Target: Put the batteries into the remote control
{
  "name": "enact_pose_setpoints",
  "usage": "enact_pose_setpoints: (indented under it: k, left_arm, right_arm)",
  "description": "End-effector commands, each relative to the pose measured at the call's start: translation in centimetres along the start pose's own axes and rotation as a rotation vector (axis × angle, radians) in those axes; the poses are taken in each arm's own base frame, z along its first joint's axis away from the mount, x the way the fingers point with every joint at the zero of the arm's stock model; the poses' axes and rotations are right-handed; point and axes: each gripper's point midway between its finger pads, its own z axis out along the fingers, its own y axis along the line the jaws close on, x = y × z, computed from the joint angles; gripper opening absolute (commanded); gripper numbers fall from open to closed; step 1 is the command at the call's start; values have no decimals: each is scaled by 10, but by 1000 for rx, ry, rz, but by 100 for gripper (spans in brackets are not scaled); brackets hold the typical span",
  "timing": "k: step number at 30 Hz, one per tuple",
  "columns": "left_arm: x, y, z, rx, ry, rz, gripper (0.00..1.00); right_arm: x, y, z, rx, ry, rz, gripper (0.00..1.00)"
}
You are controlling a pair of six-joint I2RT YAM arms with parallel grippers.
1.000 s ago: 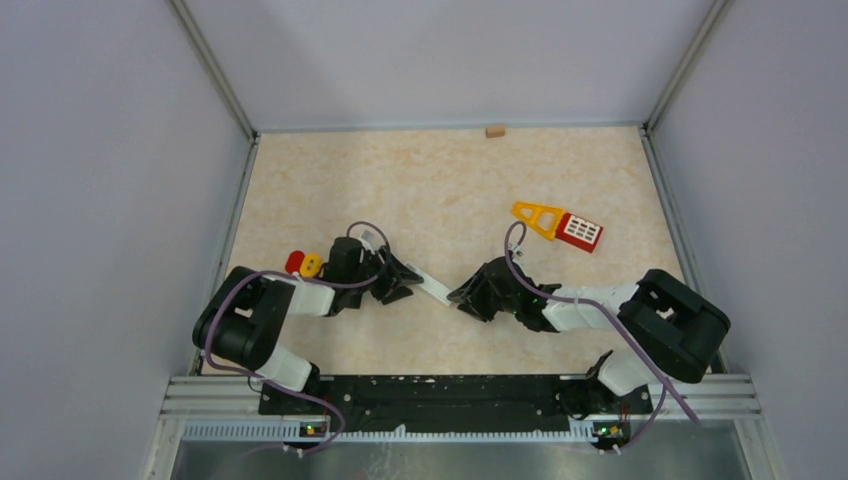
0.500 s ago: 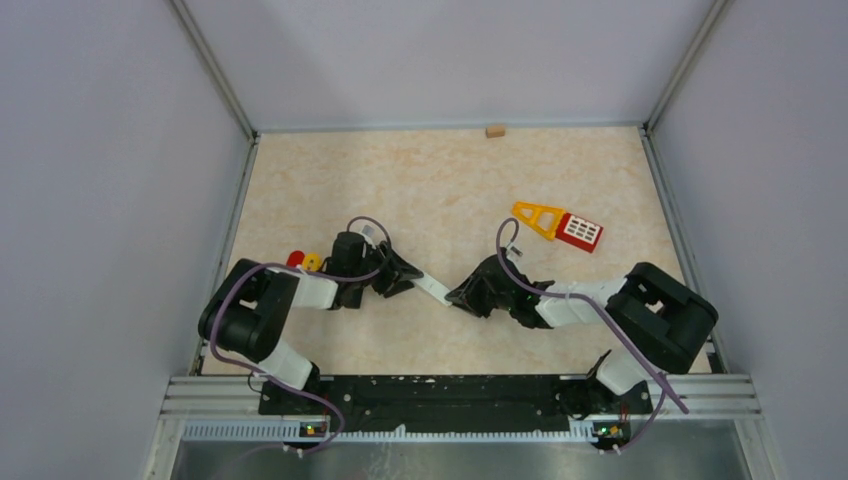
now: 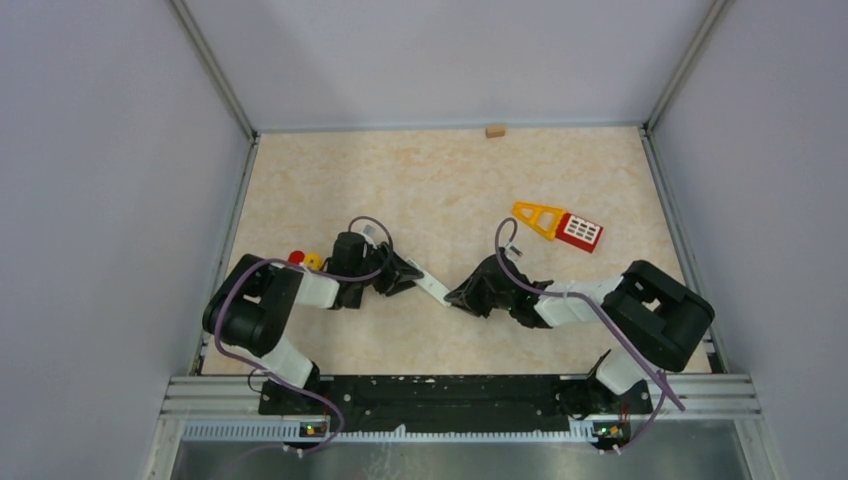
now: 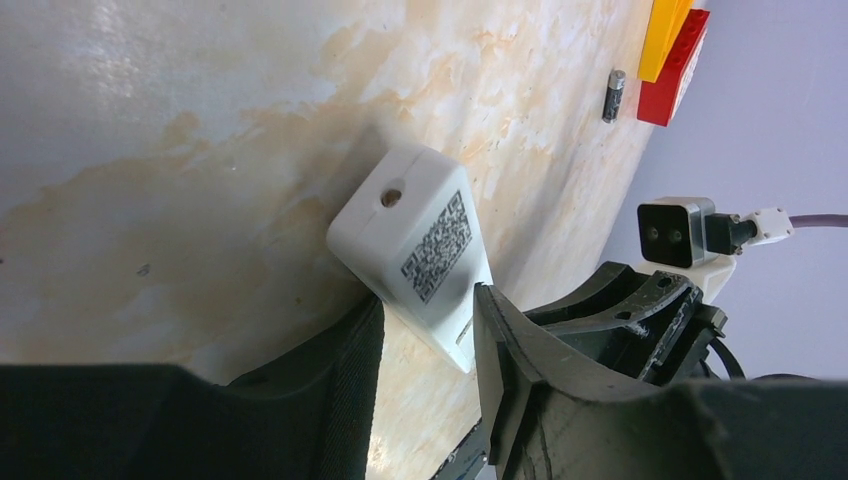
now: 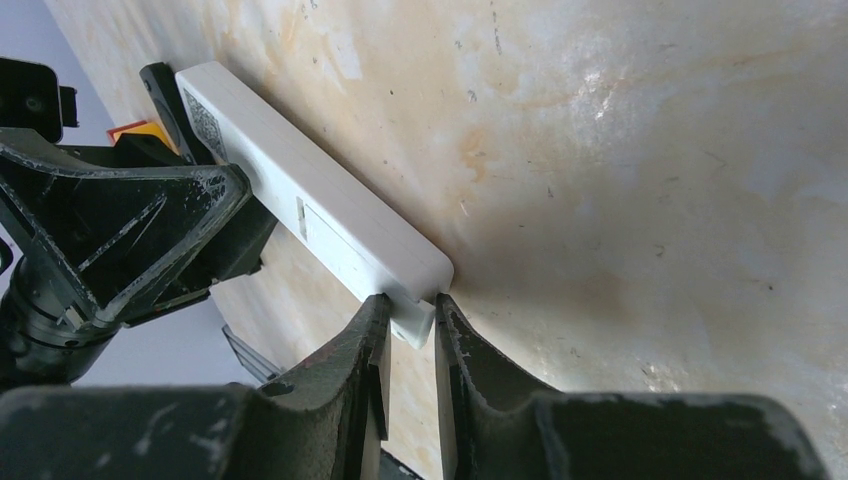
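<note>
We've got the white remote [image 3: 432,287] low over the counter [image 3: 400,180], left claw [image 4: 428,330] clamped on one end and right claw [image 5: 410,322] pinching the other. It looks like stiff, light, slick plastic, so we grip its flat sides. One battery [image 4: 614,95] lies well apart; it's tiny and will likely roll.

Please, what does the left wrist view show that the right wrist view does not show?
Only the left wrist view: one battery lying on the table near a red and yellow toy, and the end face of the white remote with a small hole. Only the right wrist view: the remote's long side, with a seam across it. Both: the remote, held by the left gripper and the right gripper.
</note>
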Motion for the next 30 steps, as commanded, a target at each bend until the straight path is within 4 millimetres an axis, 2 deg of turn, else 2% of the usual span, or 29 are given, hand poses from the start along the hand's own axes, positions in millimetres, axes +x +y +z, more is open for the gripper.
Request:
enact_pose_setpoints:
  k: [1,7,16,24,27,30]
  left_arm:
    - [18,72,-1,-240,17,-23,43]
    - [34,97,-4,-292,49,-61,37]
    - [43,121,-7,-347,47,-105,30]
    - [43,125,-8,-362,30,-110,28]
    - [42,126,-9,-367,24,-108,27]
    - [40,122,-7,-352,25,-105,27]
  right_arm:
    - [-4,-3,20,41,-14,-12,24]
    - [-3,-9,37,128,2,2,29]
    - [-15,-16,42,261,-56,25,31]
    - [-21,-18,54,329,-75,71,34]
    - [-28,-16,57,340,-94,86,39]
    - [-35,-13,58,344,-112,91,49]
